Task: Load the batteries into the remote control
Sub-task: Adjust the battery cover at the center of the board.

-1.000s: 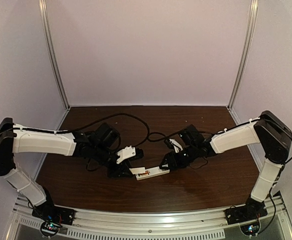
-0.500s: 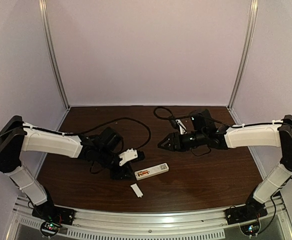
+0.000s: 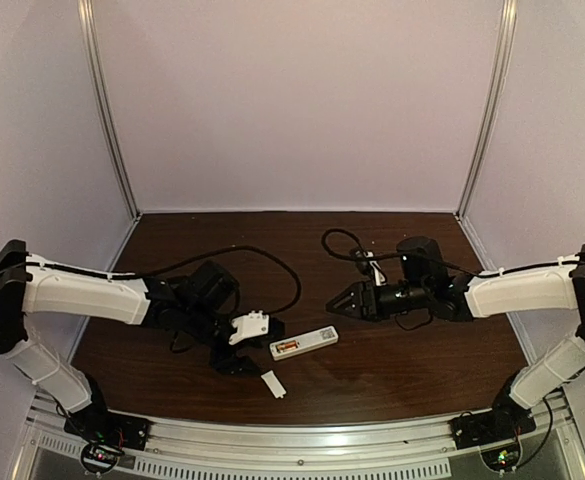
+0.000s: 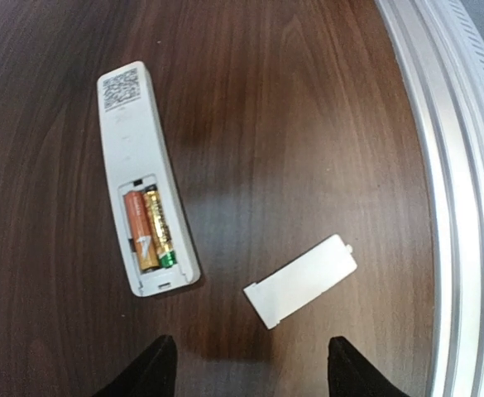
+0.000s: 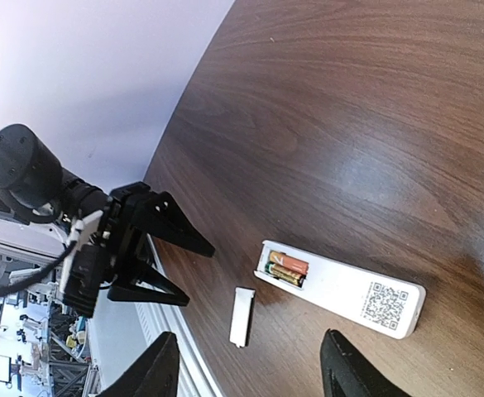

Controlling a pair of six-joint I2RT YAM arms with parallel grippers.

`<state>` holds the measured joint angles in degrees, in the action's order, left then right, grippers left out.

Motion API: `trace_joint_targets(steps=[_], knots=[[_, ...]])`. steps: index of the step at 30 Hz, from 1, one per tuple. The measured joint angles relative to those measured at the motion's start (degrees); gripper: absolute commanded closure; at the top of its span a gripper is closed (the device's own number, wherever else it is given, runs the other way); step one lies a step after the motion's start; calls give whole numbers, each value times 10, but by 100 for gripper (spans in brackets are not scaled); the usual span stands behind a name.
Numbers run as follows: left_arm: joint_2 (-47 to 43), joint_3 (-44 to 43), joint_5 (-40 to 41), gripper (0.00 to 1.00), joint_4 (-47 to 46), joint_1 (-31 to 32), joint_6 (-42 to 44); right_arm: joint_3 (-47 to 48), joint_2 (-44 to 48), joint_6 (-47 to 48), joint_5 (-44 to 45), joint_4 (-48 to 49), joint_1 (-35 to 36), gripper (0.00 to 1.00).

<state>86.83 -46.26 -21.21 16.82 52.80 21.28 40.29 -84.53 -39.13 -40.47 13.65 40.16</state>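
The remote control [image 3: 305, 342] [image 4: 130, 141] [image 5: 349, 291] lies face down near the table's front middle, its battery bay uncovered. Two orange-and-gold batteries [image 3: 287, 348] [image 4: 149, 229] [image 5: 288, 269] sit side by side in the bay. The loose white cover plate [image 3: 273, 383] [image 4: 301, 280] [image 5: 242, 315] rests flat on the wood just in front of the remote. My left gripper [image 3: 240, 358] [image 4: 250, 368] [image 5: 200, 275] hovers open and empty, left of the remote and close to the cover. My right gripper [image 3: 334, 306] [image 5: 246, 368] stands open and empty, behind and to the right of the remote.
A metal rail [image 3: 302, 440] [image 4: 448, 165] runs along the table's near edge, close to the cover plate. Black cables [image 3: 272, 262] loop over the table behind both wrists. Pale enclosure walls stand at the back and at both sides.
A second ago both grippers were at the remote. The right arm has drawn back and to the right. The cover plate now lies on the table, and the left gripper has opened wider and stayed close by.
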Motion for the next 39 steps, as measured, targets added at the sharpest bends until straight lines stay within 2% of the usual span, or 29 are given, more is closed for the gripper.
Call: trace_joint_targets(steps=[5,7,14,20,26,39], knots=[[-3,-2,11,32,12,26,31,9,27,30,20,-26,17,37],[-23,2,21,28,6,23,23,24,33,54,56,-64,55,36],[-225,61,84,21,-95,-65,-80,70,18,99,175,-141,187,38],[-308,75,148,17,-143,-149,-186,178,-101,123,264,-214,258,40],[-304,74,202,16,-134,-162,-246,258,-179,129,319,-277,306,40],[-323,76,214,12,-138,-162,-273,357,-290,122,387,-366,354,41]])
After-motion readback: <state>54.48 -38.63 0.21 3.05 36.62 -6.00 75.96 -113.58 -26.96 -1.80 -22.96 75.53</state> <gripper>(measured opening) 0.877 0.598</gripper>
